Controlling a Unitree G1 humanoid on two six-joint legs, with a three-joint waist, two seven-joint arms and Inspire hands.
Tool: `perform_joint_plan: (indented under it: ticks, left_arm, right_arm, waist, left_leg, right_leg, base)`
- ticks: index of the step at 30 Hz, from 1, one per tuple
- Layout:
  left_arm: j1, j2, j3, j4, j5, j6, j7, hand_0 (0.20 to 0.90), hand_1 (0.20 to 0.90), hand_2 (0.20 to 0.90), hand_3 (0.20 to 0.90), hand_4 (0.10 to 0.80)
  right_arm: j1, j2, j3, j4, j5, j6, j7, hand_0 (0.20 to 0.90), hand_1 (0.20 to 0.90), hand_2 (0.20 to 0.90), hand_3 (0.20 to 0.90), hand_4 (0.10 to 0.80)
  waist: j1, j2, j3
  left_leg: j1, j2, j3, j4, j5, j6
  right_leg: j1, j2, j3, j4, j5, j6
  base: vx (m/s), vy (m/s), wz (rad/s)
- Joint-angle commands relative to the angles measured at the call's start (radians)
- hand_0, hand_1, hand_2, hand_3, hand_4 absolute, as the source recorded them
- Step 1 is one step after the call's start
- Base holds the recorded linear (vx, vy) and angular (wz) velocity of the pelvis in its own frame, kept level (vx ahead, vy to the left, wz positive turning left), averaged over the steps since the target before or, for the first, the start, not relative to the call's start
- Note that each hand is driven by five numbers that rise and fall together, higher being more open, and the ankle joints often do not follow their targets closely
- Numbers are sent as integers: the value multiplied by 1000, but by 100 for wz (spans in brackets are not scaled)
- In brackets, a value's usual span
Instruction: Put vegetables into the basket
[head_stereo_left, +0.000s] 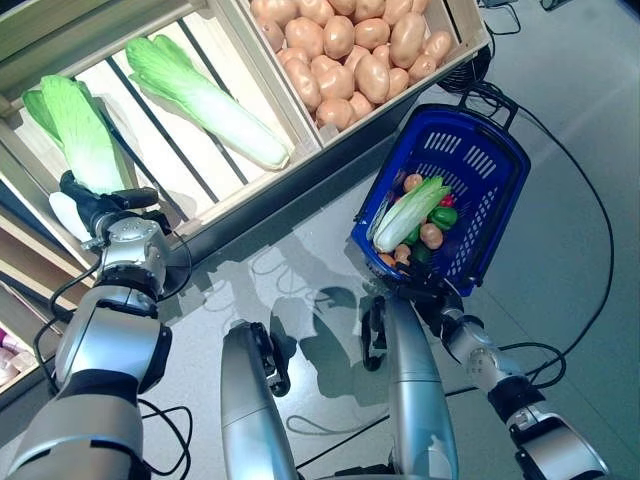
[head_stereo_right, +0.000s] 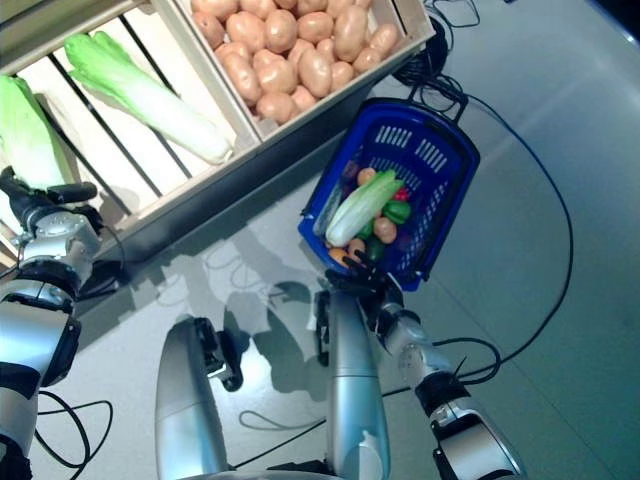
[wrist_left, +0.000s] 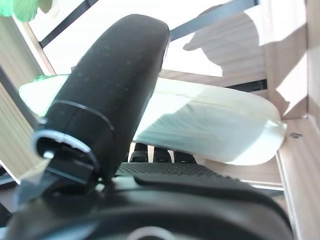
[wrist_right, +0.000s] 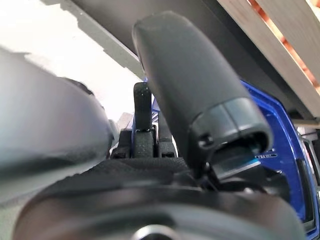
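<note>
A Chinese cabbage (head_stereo_left: 76, 140) lies in the left wooden crate (head_stereo_left: 215, 205). My left hand (head_stereo_left: 95, 207) sits on its white stalk end. In the left wrist view the pale stalk (wrist_left: 215, 125) lies between the thumb (wrist_left: 115, 85) and the fingers (wrist_left: 162, 153) beneath it. A second cabbage (head_stereo_left: 205, 95) lies in the same crate further right. The blue basket (head_stereo_left: 500, 150) stands on the floor. My right hand (head_stereo_left: 425, 292) is open at its lower rim (wrist_right: 285, 130). Inside it lie a cabbage (head_stereo_left: 410, 212), a green pepper (head_stereo_left: 443, 216) and small brown vegetables.
A neighbouring crate holds several potatoes (head_stereo_left: 350, 50). The crates stand on a slanted wooden rack (head_stereo_left: 20, 300) running along the left side, above a grey floor (head_stereo_left: 290, 250).
</note>
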Motion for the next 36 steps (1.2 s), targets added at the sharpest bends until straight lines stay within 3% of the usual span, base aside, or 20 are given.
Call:
perform_joint_plan:
  ticks: [1,10,20,23,24,29,36]
  left_arm:
    - [26,-96,24,82,-127,50,-116,300,300,300,300,400]
    - [45,-109,29,42,-91,11,-121,300,300,300,300,400]
    - [167,-132,54,-33,-33,-75,-167,300,300,300,300,400]
    - [240,-132,64,-119,19,-113,-151,300,300,300,300,400]
    - [269,-132,71,-154,48,-134,-138,300,300,300,300,400]
    - [417,-140,125,-367,229,-229,-47,300,300,300,300,400]
    - [602,-234,154,-582,459,-357,43,300,300,300,300,400]
  right_arm:
    - [-19,15,16,41,50,2,-88,900,900,900,900,800]
    - [-40,22,8,55,50,-17,-77,900,900,900,900,800]
    - [-8,42,23,25,7,-62,-90,900,900,900,900,800]
    - [60,44,13,-6,-21,-75,-91,900,900,900,900,800]
    - [85,47,7,-17,-31,-83,-88,900,900,900,900,800]
    - [230,55,-39,-102,-90,-117,-51,900,900,900,900,800]
    - [354,92,-64,-281,-183,-229,43,900,900,900,900,800]
  waist:
    - [11,-8,50]
    - [23,-2,46]
    - [31,25,-27]
    - [38,35,-74]
    - [42,38,-91]
    - [66,48,-177]
    - [88,63,-254]
  left_leg:
    - [22,26,-3,-51,9,-3]
    - [79,19,3,-101,13,-6]
    - [326,19,61,-425,115,-31]
    - [439,5,82,-533,145,-23]
    - [468,2,92,-584,184,-12]
    - [666,-24,114,-763,217,-4]
    - [849,-51,119,-940,272,-8]
  right_leg:
    - [49,-48,-3,-65,56,43]
    - [108,-53,-9,-114,56,44]
    - [337,-59,-22,-393,120,41]
    - [436,-71,-40,-476,143,38]
    - [462,-73,-49,-520,179,30]
    - [662,-81,-82,-666,199,42]
    - [888,-52,-127,-887,248,43]
  base:
    - [0,0,0]
    - [4,-2,0]
    - [46,13,-3]
    - [137,10,-5]
    - [114,1,1]
    - [194,-25,4]
    - [120,-25,2]
